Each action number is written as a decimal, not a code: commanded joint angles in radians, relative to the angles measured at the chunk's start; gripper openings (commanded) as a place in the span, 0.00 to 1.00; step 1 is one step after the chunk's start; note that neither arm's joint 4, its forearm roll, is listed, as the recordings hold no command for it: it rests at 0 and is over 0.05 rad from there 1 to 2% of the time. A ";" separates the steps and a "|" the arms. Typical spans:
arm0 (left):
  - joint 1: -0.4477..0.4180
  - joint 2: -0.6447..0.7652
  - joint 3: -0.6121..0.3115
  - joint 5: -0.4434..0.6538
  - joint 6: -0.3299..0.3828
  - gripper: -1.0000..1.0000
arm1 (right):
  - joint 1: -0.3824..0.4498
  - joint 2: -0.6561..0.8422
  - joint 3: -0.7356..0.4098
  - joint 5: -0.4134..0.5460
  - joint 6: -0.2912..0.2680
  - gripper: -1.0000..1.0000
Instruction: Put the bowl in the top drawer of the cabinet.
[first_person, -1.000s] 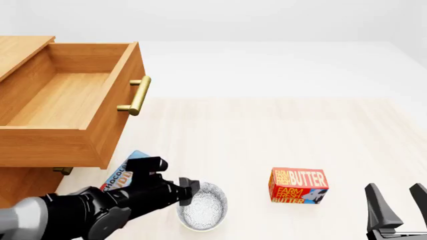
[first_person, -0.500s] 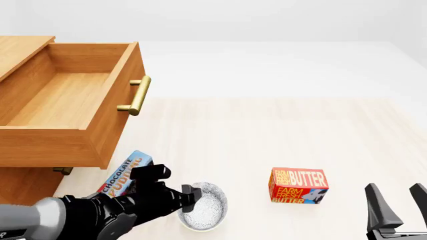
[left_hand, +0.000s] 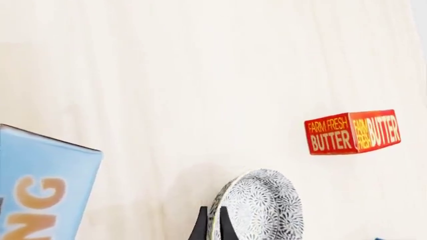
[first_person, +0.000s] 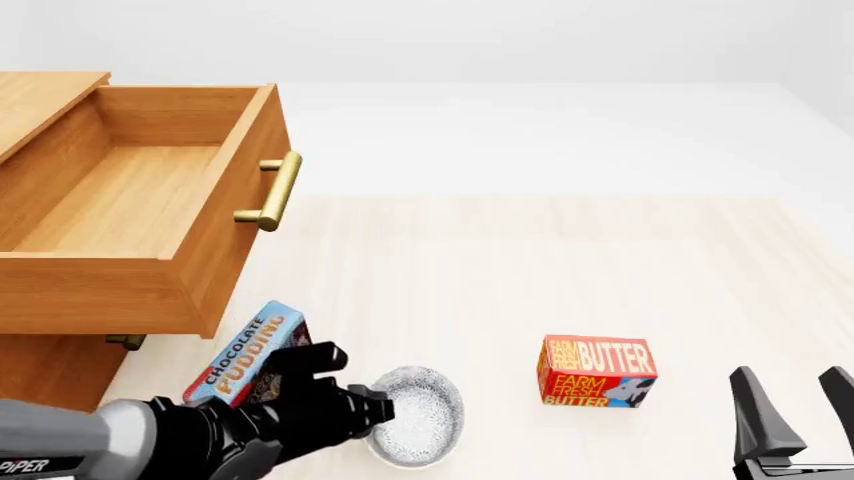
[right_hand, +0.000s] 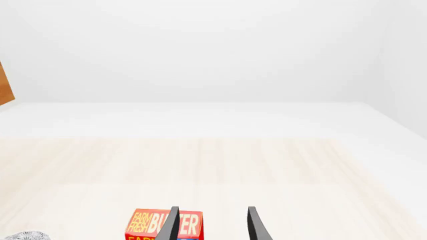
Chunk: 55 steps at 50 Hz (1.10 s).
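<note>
The bowl (first_person: 424, 425), white with fine blue-grey speckles, is near the table's front edge, left of centre. My left gripper (first_person: 380, 408) is shut on the bowl's left rim. In the left wrist view both fingers (left_hand: 200, 227) pinch the rim, and the bowl (left_hand: 263, 207) looks tilted. The top drawer (first_person: 120, 200) of the cabinet (first_person: 40, 375) stands pulled out and empty at the far left, its brass handle (first_person: 271, 190) facing right. My right gripper (first_person: 790, 375) is open at the front right corner and holds nothing; the right wrist view shows its fingers apart (right_hand: 213, 210).
A red butter box (first_person: 597, 372) stands right of the bowl. A blue chocolate pudding box (first_person: 247, 350) lies tilted between the bowl and the cabinet, just behind my left arm. The lower drawer's handle (first_person: 124, 341) peeks out under the open drawer.
My left arm has drawn back toward the front left, uncovering more of the pudding box. The bowl has shifted slightly right and nearer with the gripper on its rim. The right arm is still.
</note>
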 joint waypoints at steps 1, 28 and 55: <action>-0.005 -0.002 -0.004 -0.001 0.011 0.00 | 0.000 0.000 0.000 0.000 0.000 1.00; 0.021 -0.142 -0.033 0.111 0.150 0.00 | 0.000 0.000 0.000 0.000 0.000 1.00; -0.007 -0.268 -0.034 0.188 0.265 0.00 | 0.000 0.000 0.000 0.000 0.000 1.00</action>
